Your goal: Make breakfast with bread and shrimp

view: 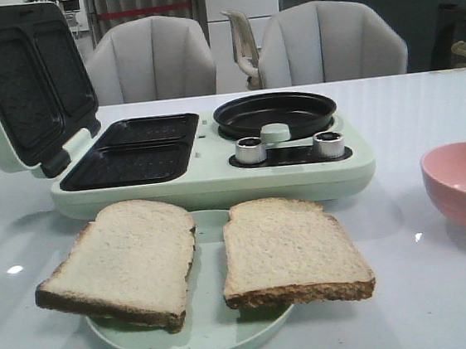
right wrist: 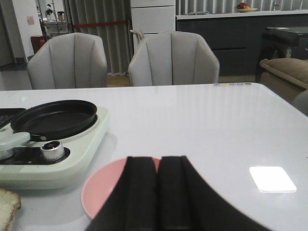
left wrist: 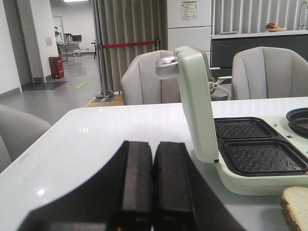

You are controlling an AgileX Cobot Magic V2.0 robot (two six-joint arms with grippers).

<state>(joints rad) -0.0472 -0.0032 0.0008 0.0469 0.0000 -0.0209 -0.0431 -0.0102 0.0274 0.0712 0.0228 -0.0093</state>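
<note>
No legible text; white wall notice [left wrist: 188,9] too small to read.

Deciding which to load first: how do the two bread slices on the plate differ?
The left slice looks larger and lies skewed, its near corner jutting past the rim of the plate; the right slice looks smaller, lies squarer to the camera, and overhangs the rim on the right. The left slice's near crust is darker brown; the right slice's is lighter. Both are pale, lie flat, side by side, in front of the open sandwich maker.
</note>
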